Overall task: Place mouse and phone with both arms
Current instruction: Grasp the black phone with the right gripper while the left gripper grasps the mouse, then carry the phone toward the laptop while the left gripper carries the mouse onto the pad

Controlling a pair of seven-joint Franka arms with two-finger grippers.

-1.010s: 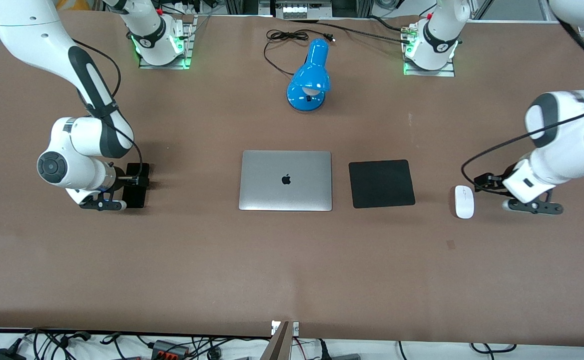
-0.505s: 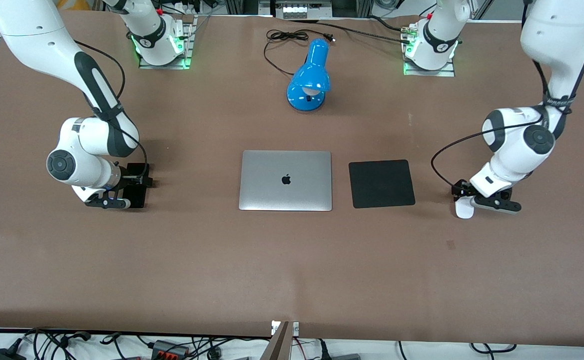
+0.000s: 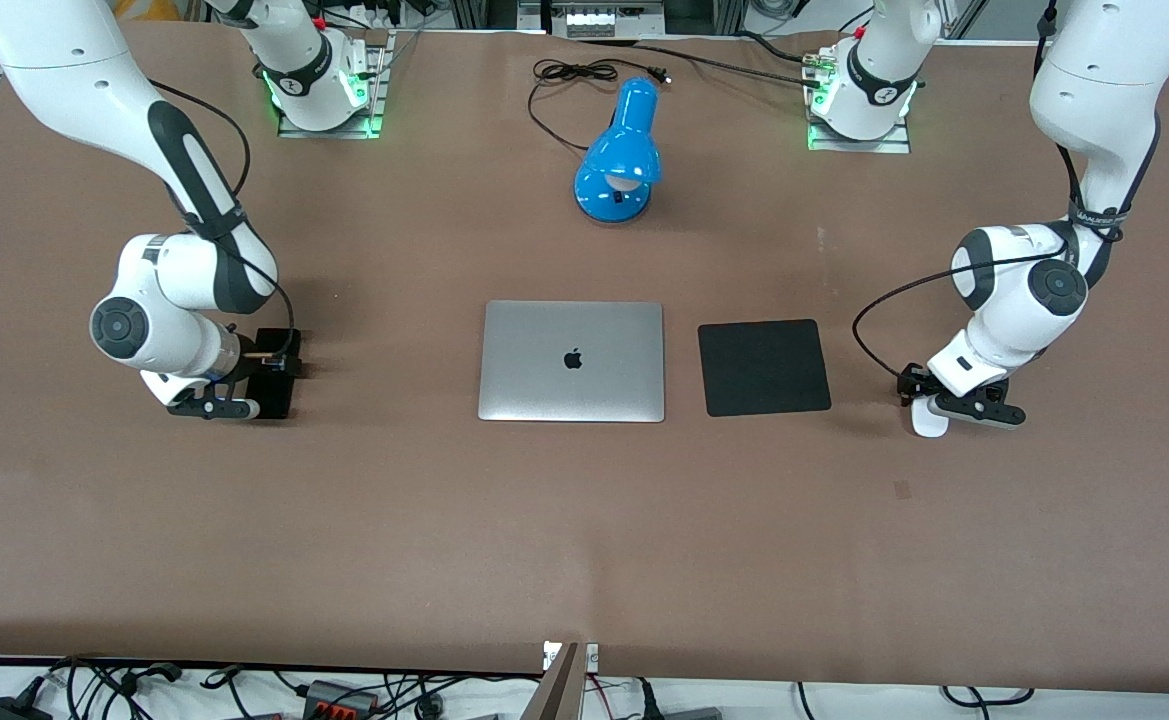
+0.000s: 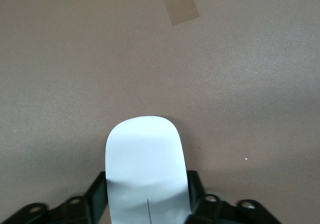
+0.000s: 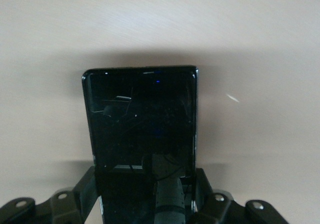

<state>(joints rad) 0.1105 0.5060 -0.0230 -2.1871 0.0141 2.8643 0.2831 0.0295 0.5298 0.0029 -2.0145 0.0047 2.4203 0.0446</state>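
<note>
The white mouse point(image 3: 929, 424) lies on the brown table toward the left arm's end, beside the black pad. My left gripper point(image 3: 929, 402) is down over it. In the left wrist view the mouse point(image 4: 145, 154) sits between the two black fingers point(image 4: 97, 199), which are closing on its sides. The black phone point(image 3: 279, 400) lies flat toward the right arm's end of the table. My right gripper point(image 3: 272, 368) is down on it. In the right wrist view the phone point(image 5: 142, 119) fills the gap between the fingers point(image 5: 87, 194), which touch its long edges.
A closed silver laptop point(image 3: 572, 360) lies mid-table with a black square pad point(image 3: 764, 367) beside it. A blue desk lamp point(image 3: 619, 150) and its black cord point(image 3: 574, 75) lie nearer the arm bases. A small tape patch point(image 3: 902, 489) is on the table nearer the camera than the mouse.
My left arm has come down over the mouse, which now sits between its fingers. My right gripper has barely shifted on the phone.
</note>
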